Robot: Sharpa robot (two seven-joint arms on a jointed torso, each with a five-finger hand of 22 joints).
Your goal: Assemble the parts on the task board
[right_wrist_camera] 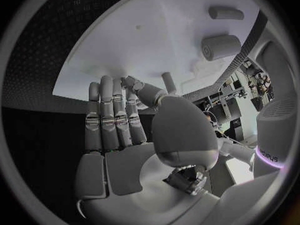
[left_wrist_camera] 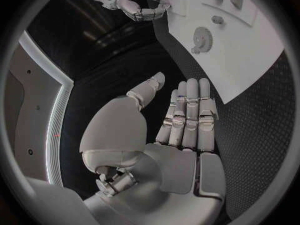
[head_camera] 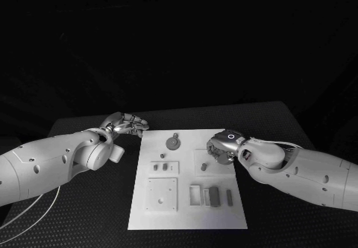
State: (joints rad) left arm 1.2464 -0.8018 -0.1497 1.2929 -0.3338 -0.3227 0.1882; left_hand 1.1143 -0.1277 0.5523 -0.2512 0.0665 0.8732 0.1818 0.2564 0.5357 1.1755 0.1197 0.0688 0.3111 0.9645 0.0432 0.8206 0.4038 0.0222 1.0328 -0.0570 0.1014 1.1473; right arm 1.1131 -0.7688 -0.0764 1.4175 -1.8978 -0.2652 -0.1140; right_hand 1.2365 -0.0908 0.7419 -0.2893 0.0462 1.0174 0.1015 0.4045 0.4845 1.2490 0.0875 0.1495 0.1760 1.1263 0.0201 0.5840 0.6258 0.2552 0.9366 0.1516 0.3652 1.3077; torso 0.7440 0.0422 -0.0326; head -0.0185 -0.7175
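Head view: left hand empty, right hand pinching a small part at the task board (head_camera: 187,206).
Left hand (head_camera: 127,124) is flat-fingered, holding nothing, and right hand is closed on a small part; we should approach the gear (head_camera: 173,142) slowly.

In the head view the right hand (head_camera: 222,147) covers part of the task board (head_camera: 187,217), so whatever lies beneath its fingers cannot be read. The small parts (head_camera: 214,196) near the board's lower right can be told apart. The counter (head_camera: 89,206) fades into darkness at its far edge.
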